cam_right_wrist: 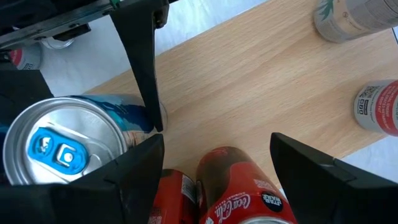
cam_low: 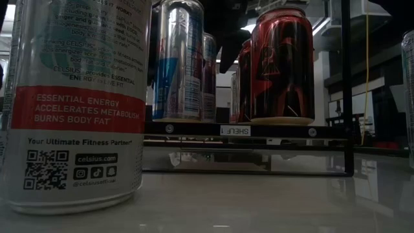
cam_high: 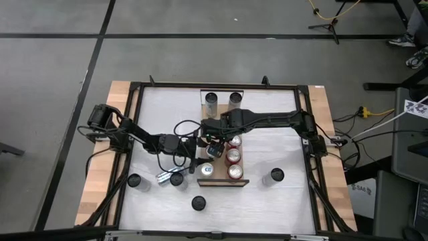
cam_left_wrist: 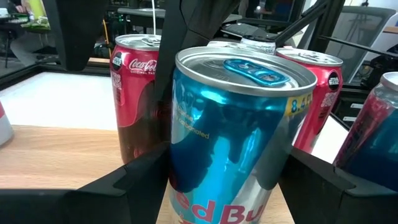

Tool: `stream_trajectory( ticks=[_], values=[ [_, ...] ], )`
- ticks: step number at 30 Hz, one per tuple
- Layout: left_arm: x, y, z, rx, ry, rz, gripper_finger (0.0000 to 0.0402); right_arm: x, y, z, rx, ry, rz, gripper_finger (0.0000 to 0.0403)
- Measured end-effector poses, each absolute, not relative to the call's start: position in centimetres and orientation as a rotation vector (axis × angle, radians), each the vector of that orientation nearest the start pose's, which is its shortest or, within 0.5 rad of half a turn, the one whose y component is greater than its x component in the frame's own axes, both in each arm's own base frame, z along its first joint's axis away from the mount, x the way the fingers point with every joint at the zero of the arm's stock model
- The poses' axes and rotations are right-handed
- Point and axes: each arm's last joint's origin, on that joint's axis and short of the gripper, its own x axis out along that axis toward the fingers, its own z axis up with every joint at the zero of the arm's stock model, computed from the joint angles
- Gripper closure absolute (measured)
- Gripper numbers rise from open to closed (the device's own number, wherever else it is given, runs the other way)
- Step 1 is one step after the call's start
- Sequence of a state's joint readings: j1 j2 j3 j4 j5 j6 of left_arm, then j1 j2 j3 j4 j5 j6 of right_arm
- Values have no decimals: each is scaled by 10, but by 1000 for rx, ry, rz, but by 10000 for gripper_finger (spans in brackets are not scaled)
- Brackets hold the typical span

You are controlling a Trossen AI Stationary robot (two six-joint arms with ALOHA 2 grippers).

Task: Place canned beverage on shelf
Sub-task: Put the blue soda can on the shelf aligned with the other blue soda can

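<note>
Here the shelf [cam_high: 217, 134] lies under both grippers. The left gripper [cam_left_wrist: 217, 186] has its fingers spread around an upright blue can [cam_left_wrist: 236, 124], flanking it. The right gripper [cam_right_wrist: 214, 168], open, straddles a red can [cam_right_wrist: 239, 186].

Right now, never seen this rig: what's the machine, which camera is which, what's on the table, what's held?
Two dark robot arms work at a white table. The high view looks straight down. The low view sits at table height, right behind a Celsius can. The other two cameras ride on the arms' wrists. On the table lies a wooden shelf carrying cans, with loose ones around it, such as the dark-topped can. The left gripper is closed on a blue Red Bull can, which seems to stand on the shelf. The right gripper hangs open over a red Coca-Cola can, gripping nothing.
</note>
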State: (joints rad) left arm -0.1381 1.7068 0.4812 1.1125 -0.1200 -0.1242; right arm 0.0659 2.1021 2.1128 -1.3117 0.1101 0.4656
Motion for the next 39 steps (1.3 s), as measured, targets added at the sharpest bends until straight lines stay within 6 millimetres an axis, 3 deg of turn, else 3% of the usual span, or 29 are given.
stream_trajectory(
  ticks=[24,39],
  values=[
    [282,-38,179,-125,-33,-30,136,423,25,301,284,1256,-338,116],
    [281,-37,185,-132,-89,-30,136,423,26,301,302,1264,-308,116]
  ],
)
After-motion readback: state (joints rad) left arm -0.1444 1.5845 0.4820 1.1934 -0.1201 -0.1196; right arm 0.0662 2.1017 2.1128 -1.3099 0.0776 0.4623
